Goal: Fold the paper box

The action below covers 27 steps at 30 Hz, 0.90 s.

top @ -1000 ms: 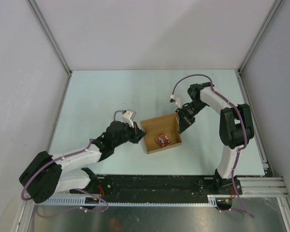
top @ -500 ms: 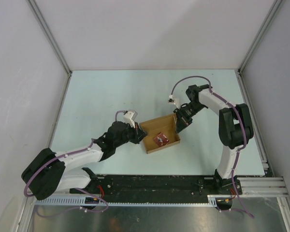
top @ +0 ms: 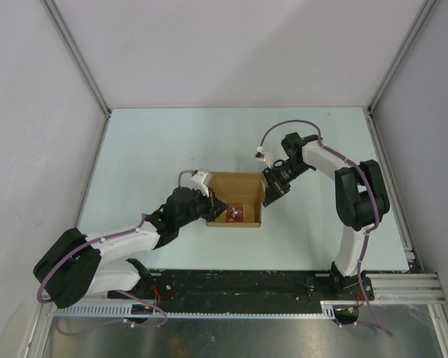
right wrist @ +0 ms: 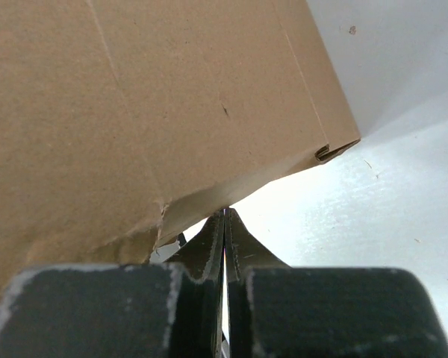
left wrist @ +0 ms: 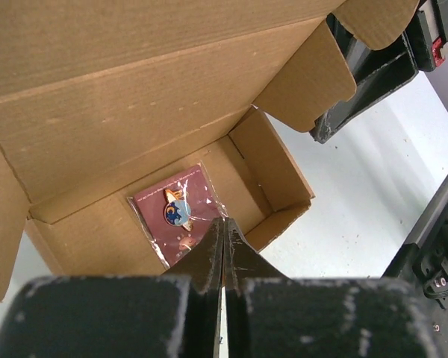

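The paper box of brown cardboard sits mid-table, its big lid flap raised and leaning over the open tray. A small red packet lies on the tray floor. My left gripper is shut and empty, its tips over the tray's near wall. My right gripper is shut too, with nothing held. Its tips touch the lower edge of the lid's outer face. A side tab hangs from the lid near the right gripper's body.
The pale table is fenced by white walls with metal posts at left and right. A black rail runs along the near edge by the arm bases.
The right gripper has moved left and pushed the box. The box has turned and slid left toward the left gripper. Both grippers stayed shut.
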{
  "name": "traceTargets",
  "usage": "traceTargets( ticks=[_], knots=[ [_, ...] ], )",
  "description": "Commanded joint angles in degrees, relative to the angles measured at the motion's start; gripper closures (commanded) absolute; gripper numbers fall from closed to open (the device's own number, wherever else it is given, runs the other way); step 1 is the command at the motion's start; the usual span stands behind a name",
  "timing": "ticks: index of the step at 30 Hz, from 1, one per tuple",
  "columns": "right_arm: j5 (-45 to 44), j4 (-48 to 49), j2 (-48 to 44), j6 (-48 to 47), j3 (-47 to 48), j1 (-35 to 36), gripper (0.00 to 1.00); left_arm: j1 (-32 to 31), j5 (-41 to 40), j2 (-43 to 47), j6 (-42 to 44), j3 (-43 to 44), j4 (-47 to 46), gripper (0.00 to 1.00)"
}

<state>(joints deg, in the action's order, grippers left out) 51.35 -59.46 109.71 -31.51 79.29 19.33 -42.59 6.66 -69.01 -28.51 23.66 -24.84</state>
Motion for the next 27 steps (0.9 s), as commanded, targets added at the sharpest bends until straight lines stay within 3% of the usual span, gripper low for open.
traceTargets(
  ticks=[1,9,14,22,27],
  knots=[
    [0.9,1.1,-1.7,0.1,-0.3,-0.9,1.0,-0.4,1.0,0.8,-0.7,-0.4,-2.1,1.0],
    [-3.7,1.6,-6.2,0.1,-0.2,-7.2,1.0,-1.4,4.9,11.3,0.4,-4.4,-2.1,1.0],
    [-8.6,7.7,-8.5,3.9,-0.2,-11.7,1.0,-1.8,7.8,24.8,2.3,-8.1,-2.1,1.0],
    [-24.9,28.5,-11.8,16.6,-0.3,-18.9,1.0,-1.7,-5.7,37.5,6.2,-12.1,1.4,1.0],
    [-14.8,39.6,-9.2,24.5,-0.1,-28.7,1.0,-1.6,-15.5,42.2,6.7,-11.6,3.3,1.0]
  ],
)
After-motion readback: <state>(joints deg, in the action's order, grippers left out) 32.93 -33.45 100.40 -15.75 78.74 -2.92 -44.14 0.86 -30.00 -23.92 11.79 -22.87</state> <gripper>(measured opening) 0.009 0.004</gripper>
